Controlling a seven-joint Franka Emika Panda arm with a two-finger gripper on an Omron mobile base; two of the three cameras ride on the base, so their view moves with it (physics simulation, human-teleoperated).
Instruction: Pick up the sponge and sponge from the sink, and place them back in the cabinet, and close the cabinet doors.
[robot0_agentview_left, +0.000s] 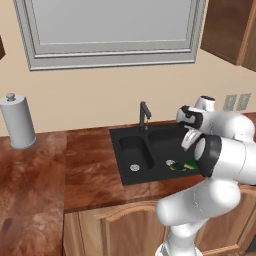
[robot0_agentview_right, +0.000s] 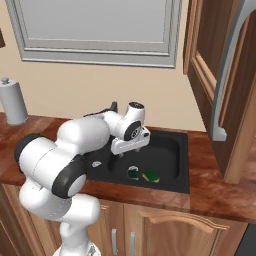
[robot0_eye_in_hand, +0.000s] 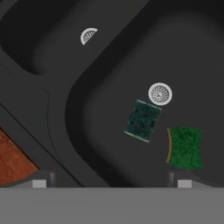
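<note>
Hand view looks straight down the wide-open, empty end effector (robot0_eye_in_hand: 111, 183), poised over the sink (robot0_eye_in_hand: 87, 131) to choose between the two sponges (robot0_eye_in_hand: 143, 120) lying side by side.

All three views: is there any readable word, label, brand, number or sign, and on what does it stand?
None: no readable text anywhere.
The two sponges in the sink: plain, no print.
Paper towel roll: blank.
Wall outlets: no marking.
Cabinet door and arm: no label or brand.
</note>
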